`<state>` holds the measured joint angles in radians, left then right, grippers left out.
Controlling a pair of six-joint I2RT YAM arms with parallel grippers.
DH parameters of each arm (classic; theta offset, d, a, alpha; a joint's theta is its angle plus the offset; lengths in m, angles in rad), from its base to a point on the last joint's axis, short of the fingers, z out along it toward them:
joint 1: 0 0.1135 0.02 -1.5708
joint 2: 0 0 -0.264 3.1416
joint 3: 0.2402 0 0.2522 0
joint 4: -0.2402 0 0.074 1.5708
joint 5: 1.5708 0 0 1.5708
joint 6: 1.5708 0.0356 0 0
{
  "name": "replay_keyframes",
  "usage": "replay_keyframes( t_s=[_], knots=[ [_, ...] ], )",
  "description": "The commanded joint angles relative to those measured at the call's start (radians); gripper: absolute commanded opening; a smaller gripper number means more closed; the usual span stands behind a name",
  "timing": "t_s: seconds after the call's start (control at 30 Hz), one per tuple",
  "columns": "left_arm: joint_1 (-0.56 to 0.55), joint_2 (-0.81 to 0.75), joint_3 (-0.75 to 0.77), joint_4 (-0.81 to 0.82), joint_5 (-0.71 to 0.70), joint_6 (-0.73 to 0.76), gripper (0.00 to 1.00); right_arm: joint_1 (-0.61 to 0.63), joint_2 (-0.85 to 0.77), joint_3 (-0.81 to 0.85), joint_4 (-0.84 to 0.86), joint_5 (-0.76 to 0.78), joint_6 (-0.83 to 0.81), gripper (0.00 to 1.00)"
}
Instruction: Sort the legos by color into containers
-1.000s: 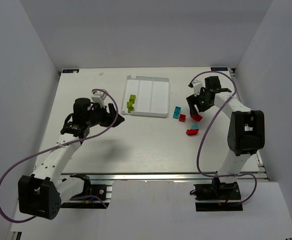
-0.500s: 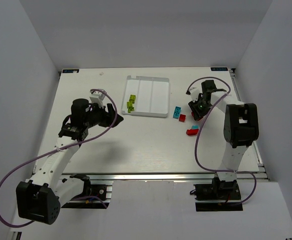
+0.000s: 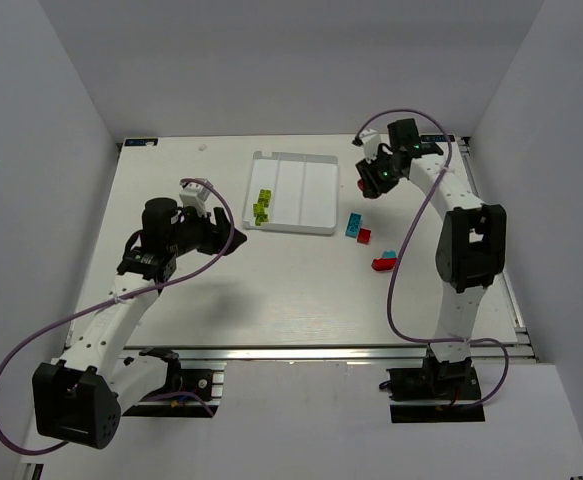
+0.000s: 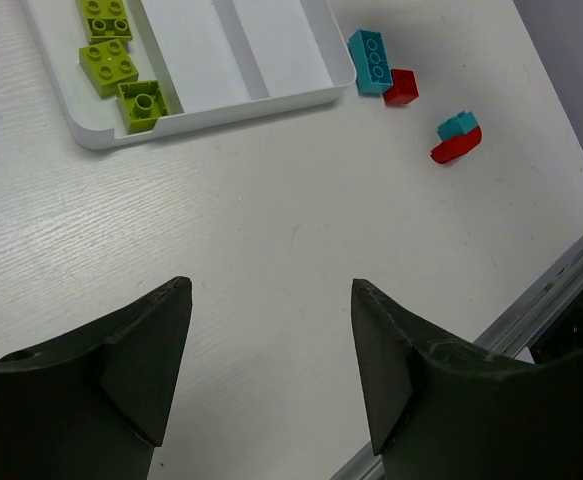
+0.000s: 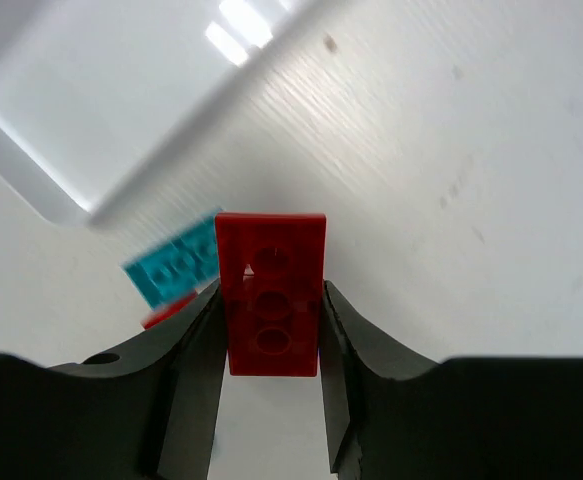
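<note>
White desk [image 3: 271, 300]: three green legos [image 4: 116, 60] done, in tray [image 4: 211, 110]'s left compartment. My right jaws grip red brick [image 5: 270, 292] right of tray; left jaws wide, empty. Loose red/cyan bricks [image 4: 374, 60] remain beside tray.

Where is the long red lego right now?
The red lego is pinched in the right gripper, just right of the white tray, near the cyan brick.

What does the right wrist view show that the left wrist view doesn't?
Only right wrist: a red brick clamped in the right gripper. Only left wrist: the open left gripper, three yellow-green bricks in an end compartment, and a red-and-cyan pair. Both: the white tray, the cyan brick and the small red brick beside it.
</note>
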<state>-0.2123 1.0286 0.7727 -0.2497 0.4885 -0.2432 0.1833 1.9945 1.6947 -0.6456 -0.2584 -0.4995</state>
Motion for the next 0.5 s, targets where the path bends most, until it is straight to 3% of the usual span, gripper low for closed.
replay_keyframes(
  t_s=[0.0,0.27,0.37,0.47],
  knots=[
    [0.004,-0.013,-0.016,0.027,0.035,0.018,0.75,0.076,0.073,0.086,-0.042,-0.08,0.048,0.0],
    [0.004,-0.015,-0.035,0.058,0.068,0.024,0.75,0.15,0.251,0.328,-0.055,-0.07,0.127,0.16],
    [-0.006,-0.015,-0.041,0.072,0.093,0.024,0.75,0.156,0.28,0.347,-0.034,-0.071,0.151,0.23],
    [-0.006,-0.01,-0.047,0.09,0.126,0.024,0.75,0.159,0.288,0.346,-0.022,-0.081,0.157,0.41]
  ],
)
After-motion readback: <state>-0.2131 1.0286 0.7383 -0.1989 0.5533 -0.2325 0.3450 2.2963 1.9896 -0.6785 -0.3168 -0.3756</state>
